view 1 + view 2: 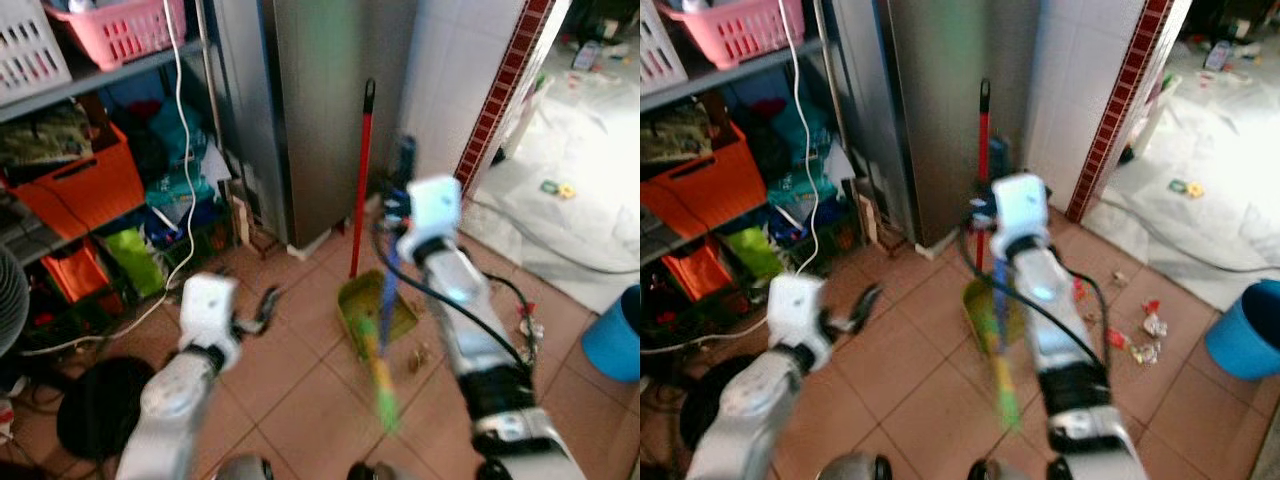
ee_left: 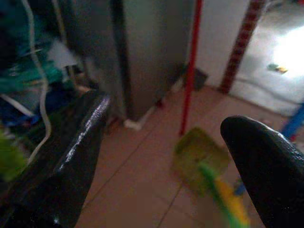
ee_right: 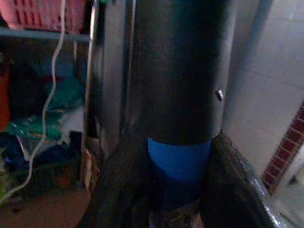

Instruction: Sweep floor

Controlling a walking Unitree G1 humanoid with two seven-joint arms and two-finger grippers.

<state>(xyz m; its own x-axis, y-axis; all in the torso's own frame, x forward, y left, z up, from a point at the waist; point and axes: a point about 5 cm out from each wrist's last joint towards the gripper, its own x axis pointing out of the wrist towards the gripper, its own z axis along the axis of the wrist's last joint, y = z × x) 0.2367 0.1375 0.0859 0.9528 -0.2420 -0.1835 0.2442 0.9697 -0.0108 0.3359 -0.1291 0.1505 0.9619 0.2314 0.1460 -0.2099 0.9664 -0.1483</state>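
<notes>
The broom head is a motion-blurred smear. At three o'clock, the blue bin is cut by the edge. The litter is too small to identify.

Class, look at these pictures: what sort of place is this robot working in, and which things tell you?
Probably a home utility or storage corner beside a kitchen: a tiled floor, metal shelving crammed with baskets and bags, and a red-handled dustpan standing by a steel appliance.

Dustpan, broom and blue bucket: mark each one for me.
dustpan (image 1: 372,305): left eye view, on its green tray.
broom (image 1: 383,385): left eye view, on the green and yellow head.
blue bucket (image 1: 614,335): left eye view, on its side wall.
</notes>
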